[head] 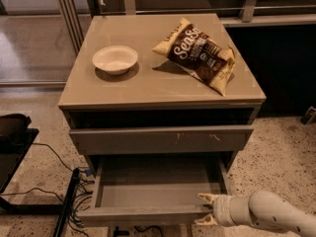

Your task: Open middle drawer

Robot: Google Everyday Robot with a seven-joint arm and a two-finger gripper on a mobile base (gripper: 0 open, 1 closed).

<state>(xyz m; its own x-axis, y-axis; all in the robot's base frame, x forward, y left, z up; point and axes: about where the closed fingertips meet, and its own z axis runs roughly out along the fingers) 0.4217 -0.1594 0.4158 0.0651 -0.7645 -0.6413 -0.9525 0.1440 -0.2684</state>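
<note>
Middle drawer [148, 215] sits pulled well out at 6 o'clock, under the scratched drawer front [163, 139]. I see the hand [206, 209] at 5 o'clock, letting go of the drawer front's right end. Surface [148, 85] carries bowl [115, 59] at 10 o'clock, chip bag [197, 53] at 1 o'clock.

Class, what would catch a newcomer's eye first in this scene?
The middle drawer stands pulled open and looks empty, with the end effector at its front right corner. On the cabinet top lie a dark chip bag and a white bowl.
</note>
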